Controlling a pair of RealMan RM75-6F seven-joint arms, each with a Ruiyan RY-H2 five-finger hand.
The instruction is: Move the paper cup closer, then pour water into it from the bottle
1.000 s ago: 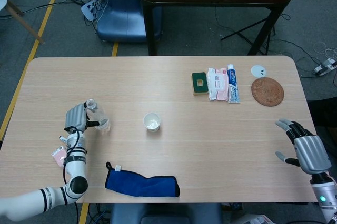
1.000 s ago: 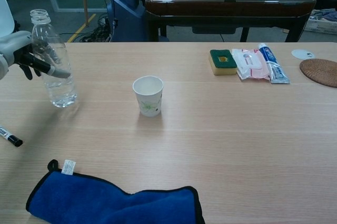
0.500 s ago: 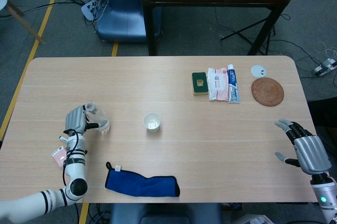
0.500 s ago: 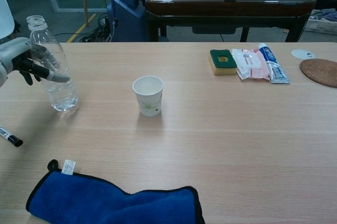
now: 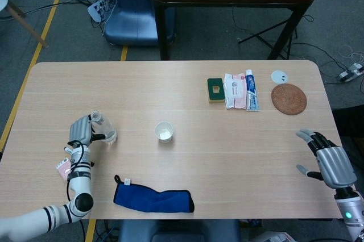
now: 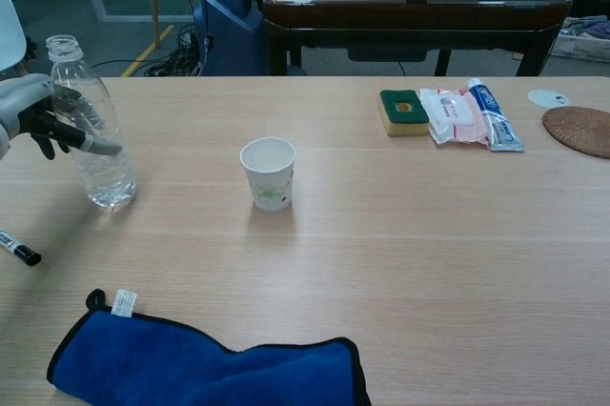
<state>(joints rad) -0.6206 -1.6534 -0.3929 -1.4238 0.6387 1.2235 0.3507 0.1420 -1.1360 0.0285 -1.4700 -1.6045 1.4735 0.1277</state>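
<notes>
Left hand (image 6: 27,120) grasps uncapped bottle (image 6: 91,125) on table's left side; right hand (image 5: 330,162) idle, fingers spread, holding nothing.
Risks: bottle has no cap and sits slightly tilted in the grip, so a jerky lift could slosh water out; clear plastic may slip or crush. Paper cup (image 6: 268,173) stands upright mid-table, well apart from bottle; pouring across that gap likely spills on the table (image 6: 429,234). Light cup tips easily. Bottle holds a little water at the bottom; cup looks empty.
</notes>
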